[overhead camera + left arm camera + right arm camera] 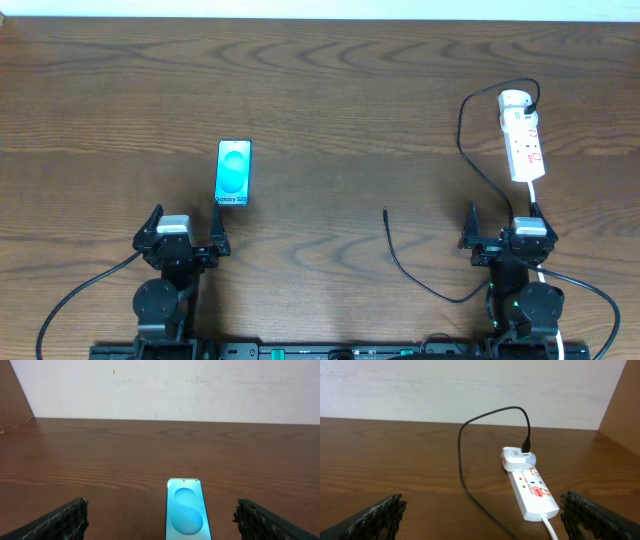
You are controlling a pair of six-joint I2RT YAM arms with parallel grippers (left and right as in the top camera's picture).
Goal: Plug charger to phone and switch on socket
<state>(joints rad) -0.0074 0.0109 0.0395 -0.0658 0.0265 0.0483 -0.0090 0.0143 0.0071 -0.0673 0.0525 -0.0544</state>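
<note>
Now, your left gripper (186, 228): jaws spread wide, holding nothing.
your right gripper (504, 222): just as wide, empty.
phone (233, 172): flat on your table (320, 90), left side, just beyond the left gripper.
socket (523, 140): far right.
charger (460, 460): plugged in at the socket's far end; plug tip (386, 212) loose mid-table, well apart from the phone.

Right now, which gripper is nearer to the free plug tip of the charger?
Right. The right gripper is somewhat right of the plug tip; the left gripper is much farther left, near the phone.
</note>
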